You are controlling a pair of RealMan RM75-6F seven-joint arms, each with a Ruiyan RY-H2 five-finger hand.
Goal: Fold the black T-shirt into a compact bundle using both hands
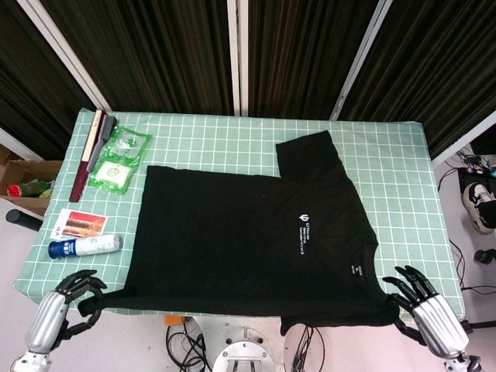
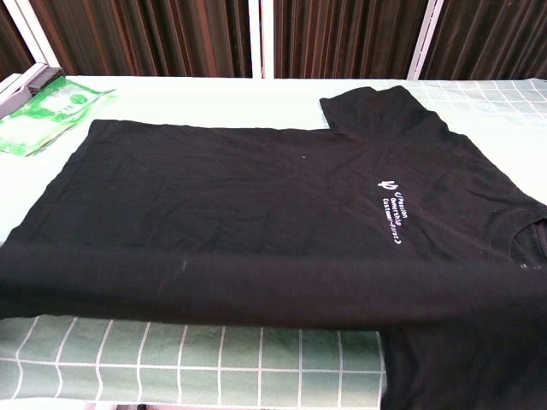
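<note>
Robot hands (image 1: 58,310) (image 1: 422,306) grip black T-shirt (image 1: 248,232); chest print (image 1: 304,235) illegible.

Your left robot hand (image 1: 58,310), lower left of the head view: silver-grey metal back shell, black fingers, white wrist section below it. Your right robot hand (image 1: 422,306), lower right: same silver shell, black fingers, pale grey cuff at the wrist. Chest view shows neither.

table (image 1: 403,167): green checked cloth | on it: black T-shirt (image 1: 248,240), green packet (image 1: 118,160), bottle (image 1: 83,246), card (image 1: 77,224)
</note>
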